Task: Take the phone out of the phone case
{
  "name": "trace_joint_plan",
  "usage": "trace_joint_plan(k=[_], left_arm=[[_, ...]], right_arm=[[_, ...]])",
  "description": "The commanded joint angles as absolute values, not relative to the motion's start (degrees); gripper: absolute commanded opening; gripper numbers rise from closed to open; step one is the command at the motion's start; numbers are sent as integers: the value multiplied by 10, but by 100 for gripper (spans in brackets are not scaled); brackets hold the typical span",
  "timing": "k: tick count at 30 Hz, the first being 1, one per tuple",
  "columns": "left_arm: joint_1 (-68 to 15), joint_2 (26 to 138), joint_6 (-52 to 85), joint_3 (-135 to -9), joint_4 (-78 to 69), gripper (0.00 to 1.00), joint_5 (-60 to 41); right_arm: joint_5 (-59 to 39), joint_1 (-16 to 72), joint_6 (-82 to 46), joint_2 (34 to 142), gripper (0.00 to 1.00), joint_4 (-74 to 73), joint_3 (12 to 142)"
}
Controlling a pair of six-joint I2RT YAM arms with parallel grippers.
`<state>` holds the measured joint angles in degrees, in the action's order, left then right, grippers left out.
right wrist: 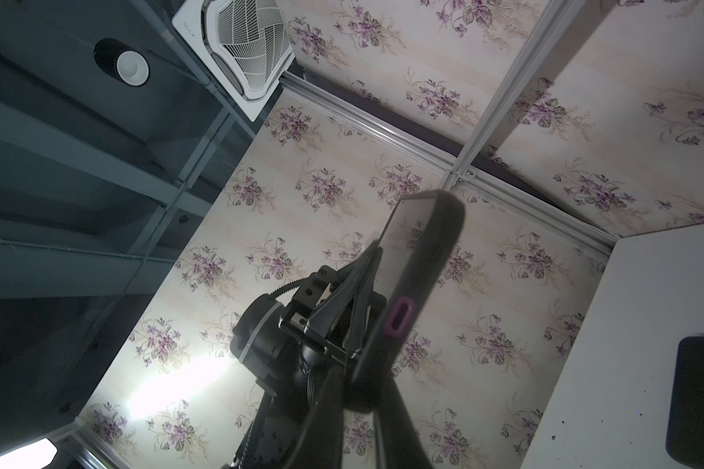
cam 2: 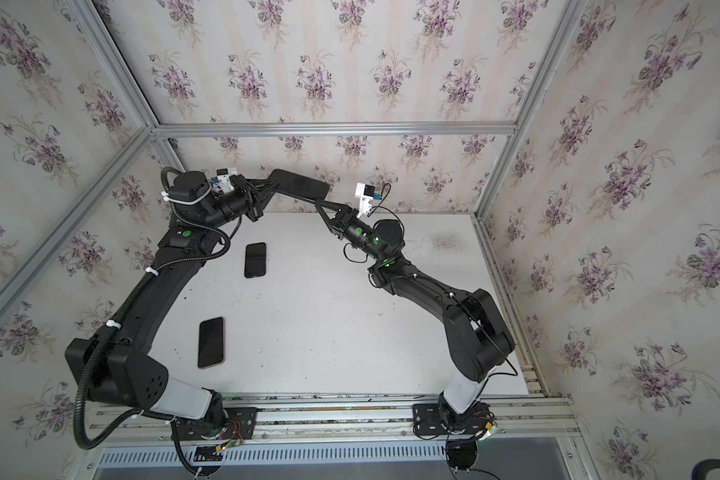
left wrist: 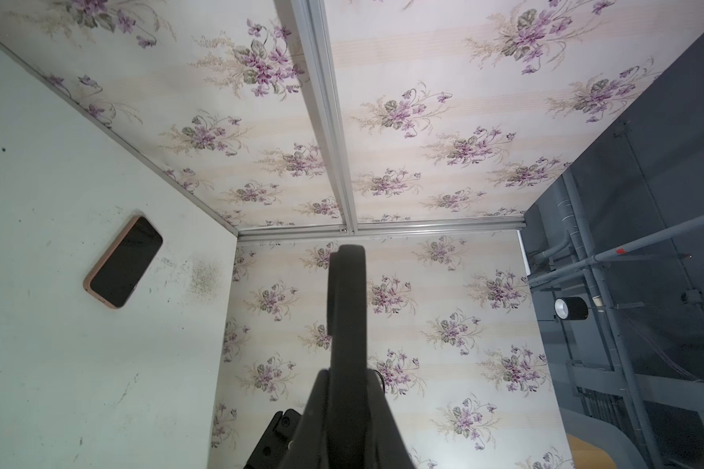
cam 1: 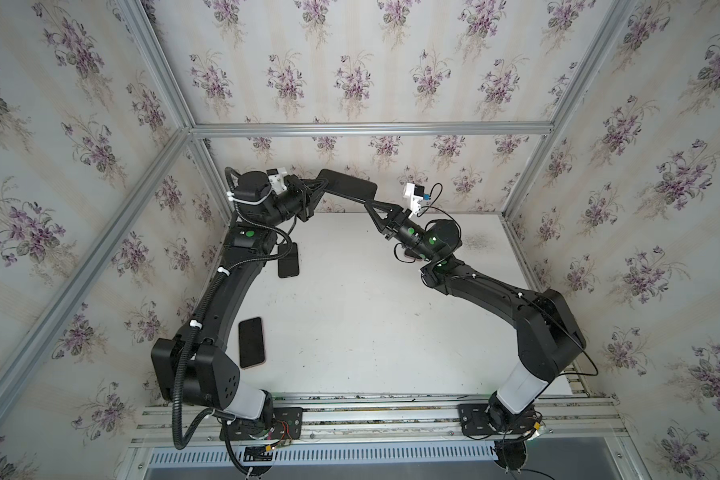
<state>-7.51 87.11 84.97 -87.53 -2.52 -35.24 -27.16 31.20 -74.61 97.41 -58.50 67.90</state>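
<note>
Two grippers hold one phone [cam 1: 346, 187] aloft above the back edge of the table [cam 1: 371, 311], as we see in both top views. The phone is a slim slab with rounded corners, still in its matte black case [right wrist: 431, 260]. In the right wrist view a purple-ringed oval opening marks the case's edge, and the glossy screen mirrors the flowered wallpaper [right wrist: 322, 191].

The left gripper [cam 1: 323, 183] is clamped tight on one end. The right gripper [cam 1: 368, 203] pinches the opposite end, its fingers [right wrist: 401, 430] narrow around the case. The left arm [cam 1: 225, 299] and right arm [cam 1: 495, 299] bow up from the front rail [cam 1: 371, 415], elbows bent, wrists turned toward each other.

On the scuffed white table we count a second phone [cam 1: 288, 259], black, near the back left corner. A third phone [cam 1: 251, 342], pink-edged, lies by the left edge toward the front.
</note>
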Motion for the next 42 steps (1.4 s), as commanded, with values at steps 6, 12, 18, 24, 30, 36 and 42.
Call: trace_joint_plan(k=[6, 12, 18, 24, 30, 36, 42], left_arm=[[-77, 900, 952, -951, -31, 0, -416], [-85, 910, 924, -974, -13, 0, -432], [-79, 938, 737, -1088, 84, 0, -489], [-102, 950, 243, -1223, 410, 0, -469], [-189, 875, -96, -1107, 522, 0, -371], [-197, 864, -125, -1114, 538, 0, -428], [-202, 858, -142, -1119, 538, 0, -469]], right_arm=[[-322, 312, -412, 927, 15, -473, 612], [-344, 251, -333, 931, 14, -392, 661], [-377, 177, -340, 874, 47, -474, 584], [-496, 144, 28, 779, 65, -99, 623], [-527, 145, 314, 785, 66, 228, 729], [-569, 180, 368, 802, 59, 290, 743], [-595, 225, 370, 815, 56, 284, 744]])
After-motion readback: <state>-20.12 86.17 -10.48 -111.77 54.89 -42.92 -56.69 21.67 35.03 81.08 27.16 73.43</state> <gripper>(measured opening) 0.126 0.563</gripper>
